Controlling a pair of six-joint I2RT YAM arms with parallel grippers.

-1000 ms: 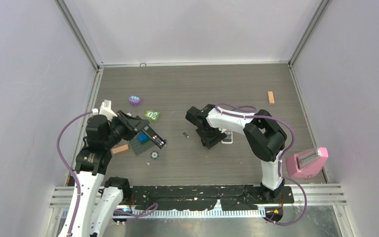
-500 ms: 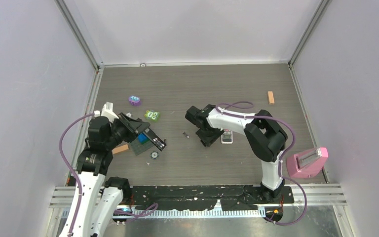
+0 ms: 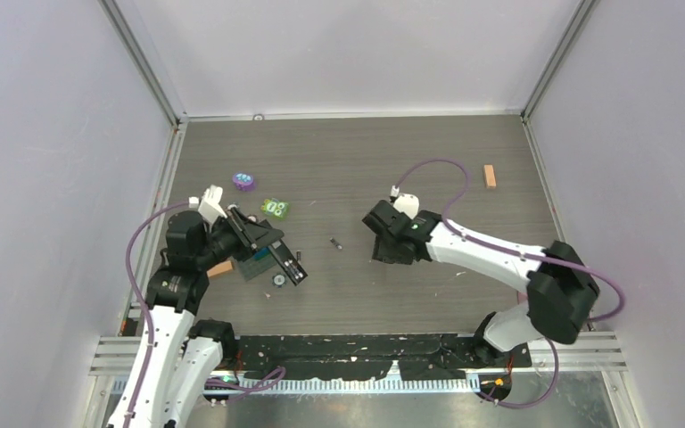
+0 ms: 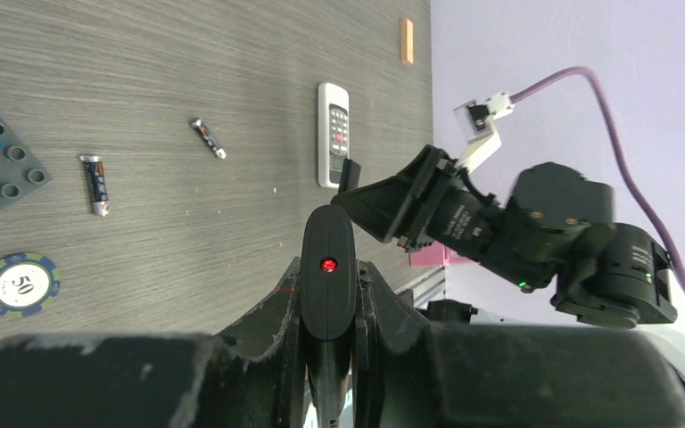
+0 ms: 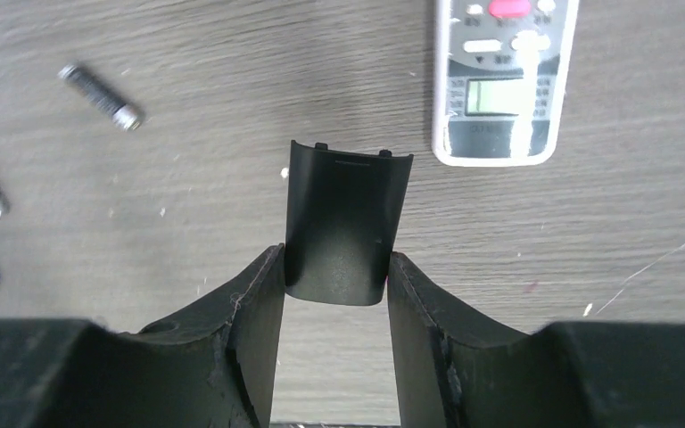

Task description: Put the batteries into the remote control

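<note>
A dark wood-grain table [image 3: 339, 152] sits between pale lilac walls. Far left lie a purple toy [image 3: 243, 182] and a green toy [image 3: 275, 208], with a small wooden block [image 3: 221, 268] nearer the arm. The left gripper [image 4: 328, 299] is clamped tight on the black remote control [image 4: 327, 250], which in the top view hangs over the edge of a grey studded plate [image 4: 0, 174]. The remote's end, with a red dot on it, faces the wrist camera. A blue-and-white poker chip [image 4: 18, 285] lies just beside the plate, and the first battery [image 4: 96, 185] rests on the table near the plate's edge. The second battery [image 3: 334, 242] lies alone in the middle, between the two arms. To its right, the right gripper [image 5: 336, 267] pinches a black battery cover [image 5: 348, 214] by its long sides. Its jaws stand about half closed, and the cover's notched end points away from the wrist. A white remote [image 5: 499, 80] lies face up on the table near the cover, its buttons and small screen showing. Far right, near the wall, lies another wooden block [image 3: 490, 176].
</note>
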